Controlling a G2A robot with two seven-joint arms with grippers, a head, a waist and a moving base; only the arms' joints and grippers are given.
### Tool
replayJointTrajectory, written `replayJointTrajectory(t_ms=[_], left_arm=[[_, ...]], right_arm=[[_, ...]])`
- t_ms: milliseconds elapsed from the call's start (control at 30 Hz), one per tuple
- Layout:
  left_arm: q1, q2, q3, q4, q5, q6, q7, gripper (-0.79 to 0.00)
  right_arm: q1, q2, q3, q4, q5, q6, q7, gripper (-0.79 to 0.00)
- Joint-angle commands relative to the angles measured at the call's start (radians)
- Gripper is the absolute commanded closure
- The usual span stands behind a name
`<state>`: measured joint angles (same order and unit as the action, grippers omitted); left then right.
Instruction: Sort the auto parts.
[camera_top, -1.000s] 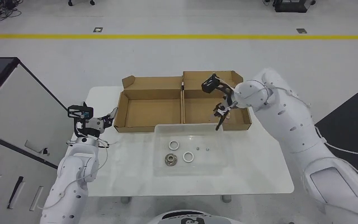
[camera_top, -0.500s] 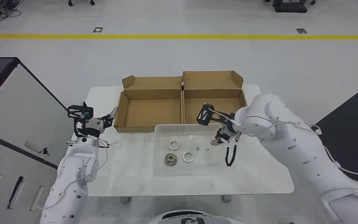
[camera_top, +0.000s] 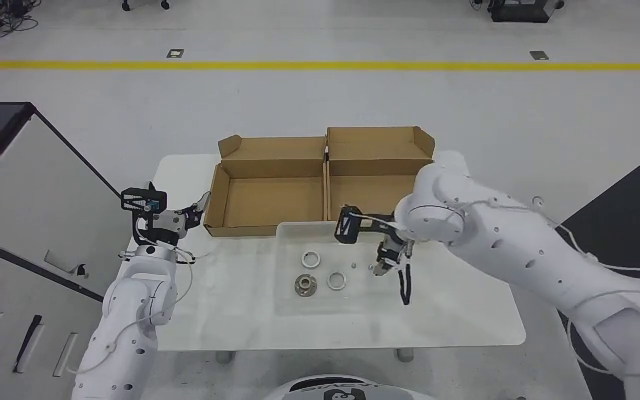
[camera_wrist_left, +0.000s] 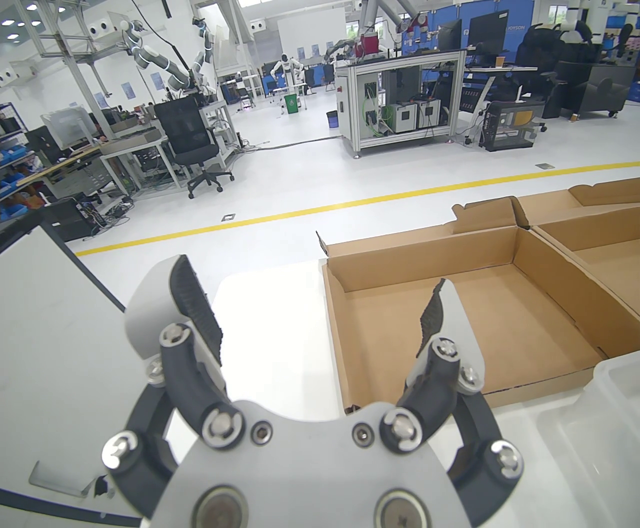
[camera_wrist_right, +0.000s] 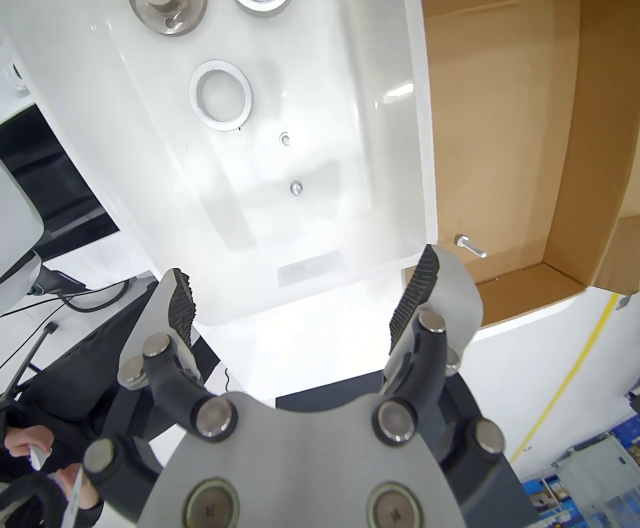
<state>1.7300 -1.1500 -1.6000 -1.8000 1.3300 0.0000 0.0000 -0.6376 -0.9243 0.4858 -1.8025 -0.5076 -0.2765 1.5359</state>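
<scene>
Top view: your right gripper (camera_top: 386, 262) hangs over the bin (camera_top: 296, 236), nearer the parts than the left gripper (camera_top: 193, 212). Left wrist: fingers (camera_wrist_left: 192, 300) spread, empty, facing a box (camera_wrist_left: 380, 350). Right wrist: fingers (camera_wrist_right: 180, 305) spread, empty; a bolt (camera_wrist_right: 296, 188) lies to the right in a box.

The left arm (camera_top: 135, 310) and right arm (camera_top: 500, 235) wear white rounded shells. The left gripper (camera_wrist_left: 311, 275) and right gripper (camera_wrist_right: 303, 262) share silver plates, black links, bright screws and ribbed black pads (camera_wrist_left: 192, 300). A black cable (camera_top: 405, 285) hangs at 6 o'clock of the right wrist.
</scene>
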Motion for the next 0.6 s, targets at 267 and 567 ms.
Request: replayJointTrajectory(t_ms=[267, 567], left_arm=[[0.000, 0.000, 0.000, 0.000, 0.000, 0.000, 0.000, -0.785], [0.000, 0.000, 0.000, 0.000, 0.000, 0.000, 0.000, -0.785]], right_arm=[[0.058, -0.052, -0.095, 0.085, 0.046, 0.015, 0.000, -0.785], [0.056, -0.052, -0.094, 0.084, 0.044, 0.014, -0.009, -0.785]])
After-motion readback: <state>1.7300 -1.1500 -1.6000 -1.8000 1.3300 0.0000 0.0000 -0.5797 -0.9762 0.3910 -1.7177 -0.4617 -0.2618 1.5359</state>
